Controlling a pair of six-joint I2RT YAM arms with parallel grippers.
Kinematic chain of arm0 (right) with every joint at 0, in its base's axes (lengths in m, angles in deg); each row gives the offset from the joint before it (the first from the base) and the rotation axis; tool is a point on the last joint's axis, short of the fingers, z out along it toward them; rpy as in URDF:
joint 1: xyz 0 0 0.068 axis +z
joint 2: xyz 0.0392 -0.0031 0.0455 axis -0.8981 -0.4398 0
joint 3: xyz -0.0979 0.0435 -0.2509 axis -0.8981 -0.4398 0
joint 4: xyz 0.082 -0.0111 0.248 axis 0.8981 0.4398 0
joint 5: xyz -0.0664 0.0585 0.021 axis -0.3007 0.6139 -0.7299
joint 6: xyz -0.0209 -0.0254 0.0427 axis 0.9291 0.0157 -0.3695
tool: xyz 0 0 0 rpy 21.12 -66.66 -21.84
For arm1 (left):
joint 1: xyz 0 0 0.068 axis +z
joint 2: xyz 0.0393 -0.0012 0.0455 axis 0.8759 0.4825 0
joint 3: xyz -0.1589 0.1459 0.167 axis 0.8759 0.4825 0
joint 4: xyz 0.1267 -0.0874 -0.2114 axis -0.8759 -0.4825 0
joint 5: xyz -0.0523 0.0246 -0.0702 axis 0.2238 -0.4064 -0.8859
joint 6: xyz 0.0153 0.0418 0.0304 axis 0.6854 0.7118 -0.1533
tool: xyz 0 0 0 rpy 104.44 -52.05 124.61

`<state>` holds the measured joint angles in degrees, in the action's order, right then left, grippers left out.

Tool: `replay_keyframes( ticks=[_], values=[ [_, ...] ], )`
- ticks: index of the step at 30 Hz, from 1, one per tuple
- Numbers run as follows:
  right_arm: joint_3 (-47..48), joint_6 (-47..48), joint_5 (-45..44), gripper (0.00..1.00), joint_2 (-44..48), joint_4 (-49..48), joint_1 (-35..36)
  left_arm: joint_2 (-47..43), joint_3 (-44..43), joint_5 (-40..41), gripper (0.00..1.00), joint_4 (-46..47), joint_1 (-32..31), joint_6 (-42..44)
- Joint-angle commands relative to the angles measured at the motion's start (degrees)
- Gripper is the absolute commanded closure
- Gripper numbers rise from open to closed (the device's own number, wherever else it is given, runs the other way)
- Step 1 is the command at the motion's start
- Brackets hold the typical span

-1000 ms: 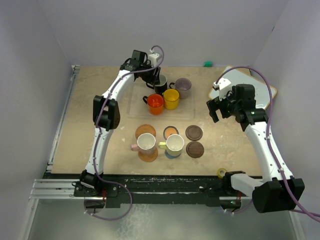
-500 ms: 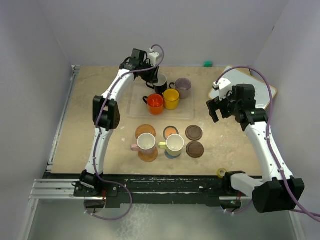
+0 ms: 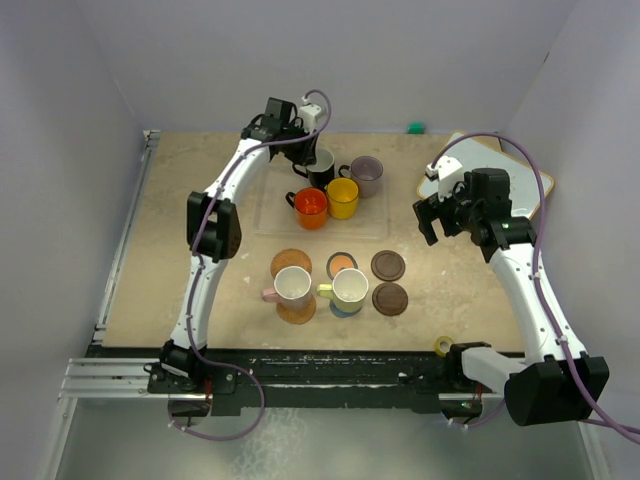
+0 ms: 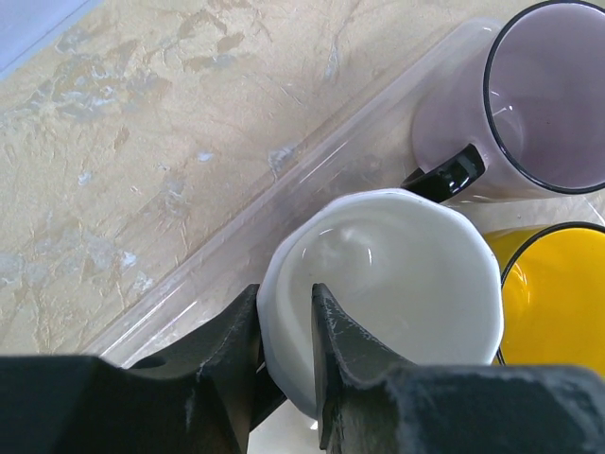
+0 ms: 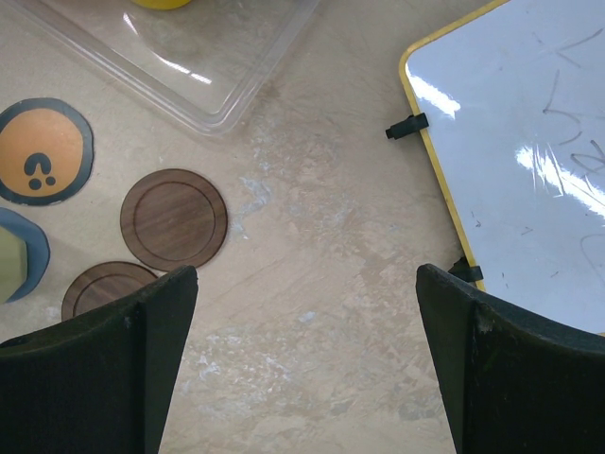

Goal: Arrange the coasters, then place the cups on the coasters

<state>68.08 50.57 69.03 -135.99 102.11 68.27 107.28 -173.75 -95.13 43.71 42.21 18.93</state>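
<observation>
My left gripper [image 3: 308, 150] [image 4: 284, 298] is closing on the rim of the black cup [image 3: 322, 166] [image 4: 397, 274], one finger inside its white bowl and one outside. The mauve-grey cup [image 3: 366, 176] [image 4: 548, 95], yellow cup [image 3: 342, 197] [image 4: 558, 293] and red-orange cup [image 3: 311, 208] stand beside it. A pink cup [image 3: 292, 287] sits on an orange-brown coaster [image 3: 297, 312]; a pale yellow-green cup [image 3: 350, 288] sits on the blue-grey coaster [image 3: 345, 309]. Bare coasters: orange-brown [image 3: 291, 262], grey-rimmed orange [image 3: 342, 265] [image 5: 38, 151], two dark brown [image 3: 388, 265] [image 5: 174, 218] [image 3: 390, 299] [image 5: 104, 288]. My right gripper [image 3: 432, 225] [image 5: 307, 284] hangs open over bare table.
A clear plastic tray [image 3: 270, 215] [image 4: 236, 236] [image 5: 236, 85] holds the four far cups. A yellow-edged whiteboard [image 3: 520, 180] [image 5: 529, 142] lies at the far right. A small yellow tape roll [image 3: 443, 346] sits near the front edge, and a green object [image 3: 415, 127] by the back wall.
The left gripper's fingers have closed in on the black cup's rim. The right arm and the other cups have not moved.
</observation>
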Motion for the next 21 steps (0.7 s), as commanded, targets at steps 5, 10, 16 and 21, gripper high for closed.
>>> replay_keyframes(
  ticks=[5,10,16,21],
  values=[
    [2.3,0.1,1.4,0.00,0.2,0.0,-0.3,-1.1,-2.8,1.3,0.87,2.6,-0.5,0.9],
    [2.3,0.1,1.6,0.00,0.3,0.0,-0.3,-2.9,-2.1,1.7,0.97,3.0,-0.5,0.8],
    [2.4,0.0,1.7,0.00,0.5,0.0,-0.3,-7.4,1.1,1.8,0.97,5.9,-0.5,-0.6],
    [2.5,-0.1,1.9,0.00,0.7,0.0,-0.3,-10.6,1.9,4.4,0.97,7.4,-0.5,-3.7]
  ],
)
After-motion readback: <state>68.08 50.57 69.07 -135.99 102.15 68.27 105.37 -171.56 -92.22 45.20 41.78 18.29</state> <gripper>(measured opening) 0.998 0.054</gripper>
